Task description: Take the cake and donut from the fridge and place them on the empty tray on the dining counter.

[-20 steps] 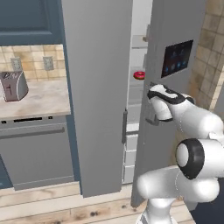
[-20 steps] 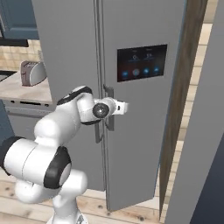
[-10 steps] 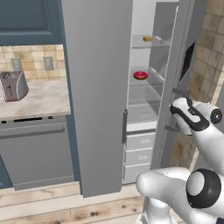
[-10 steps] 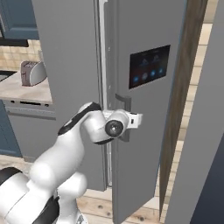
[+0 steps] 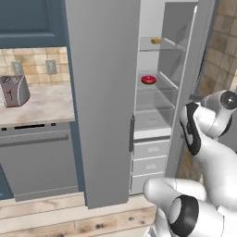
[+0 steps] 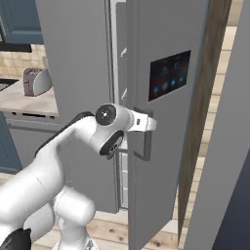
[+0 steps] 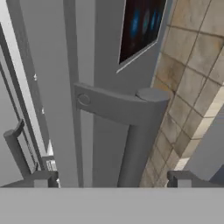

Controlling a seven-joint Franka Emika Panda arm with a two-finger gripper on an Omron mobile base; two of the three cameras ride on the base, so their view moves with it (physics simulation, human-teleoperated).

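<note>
The right-hand door of the fridge (image 5: pixel 106 92) stood swung well open, so the white shelves inside were exposed in the left base view. The donut (image 5: pixel 148 79) lay on a middle shelf, red and glossy, and a small tan-orange piece that was probably the cake (image 5: pixel 156 41) sat on the shelf above it, towards the back. Neither had been touched, and neither the empty tray nor the dining table came into any of the views. The gripper (image 7: pixel 111 177) was at the open door's long vertical handle (image 7: pixel 135 144); in the hand view its two dark tips stood wide apart on either side of the handle post without touching it, so the jaws were open and held nothing. In the right base view the arm reached across to that handle just below the black panel (image 6: pixel 169 75) with its blue lights. By the look of things only the opening of the door was done. Both foods remained to be lifted out and carried over to the tray, which made the task barely begun.
</note>
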